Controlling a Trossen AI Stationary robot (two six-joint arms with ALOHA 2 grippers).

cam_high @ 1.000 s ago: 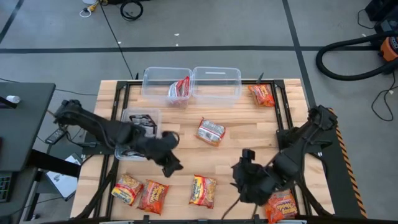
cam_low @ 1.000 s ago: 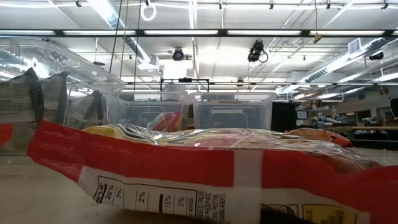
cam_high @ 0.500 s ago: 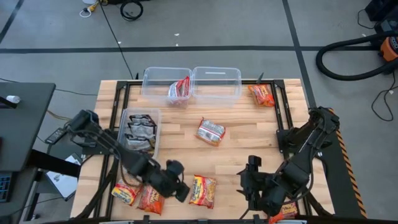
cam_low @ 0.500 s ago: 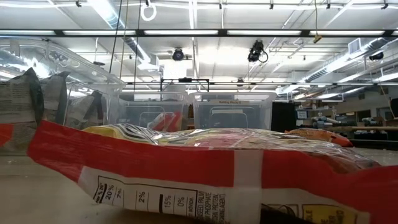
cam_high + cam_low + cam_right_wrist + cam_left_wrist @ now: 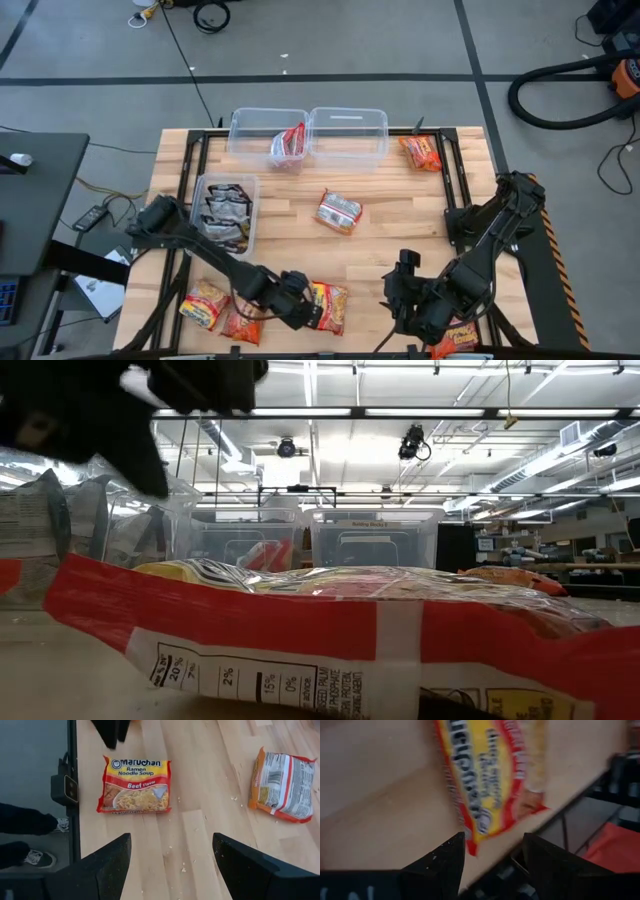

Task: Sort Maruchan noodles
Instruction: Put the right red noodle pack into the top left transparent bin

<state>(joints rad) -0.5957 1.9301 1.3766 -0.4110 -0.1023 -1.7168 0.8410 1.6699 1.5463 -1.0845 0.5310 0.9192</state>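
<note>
A yellow-and-red Maruchan beef packet (image 5: pixel 328 306) (image 5: pixel 135 785) lies flat near the table's near edge. My left gripper (image 5: pixel 306 312) (image 5: pixel 492 862) hangs open just over its left end; in the left wrist view the packet (image 5: pixel 490 775) shows beyond the fingers. My right gripper (image 5: pixel 398 298) (image 5: pixel 172 867) hovers open to the packet's right, above bare wood. A yellow packet (image 5: pixel 205 305) and an orange-red one (image 5: pixel 240 325) lie at the near left. Another packet (image 5: pixel 340 210) (image 5: pixel 282 785) lies mid-table, an orange one (image 5: pixel 420 152) at the far right, and one (image 5: pixel 455 338) partly under my right arm.
Two clear bins stand at the far edge: the left one (image 5: pixel 262 122) holds a red packet (image 5: pixel 290 145), the right one (image 5: pixel 348 135) shows none. A third bin (image 5: pixel 200 190) at the left holds silver-black packets. A person's shoes (image 5: pixel 25 855) show beyond the table's edge.
My left gripper has swung from beside the silver-black bin toward the near edge and to the right. It has sunk and rolled as it went, and now hangs over the yellow-and-red packet. My right gripper has drifted slightly toward the near edge. No packet has moved.
</note>
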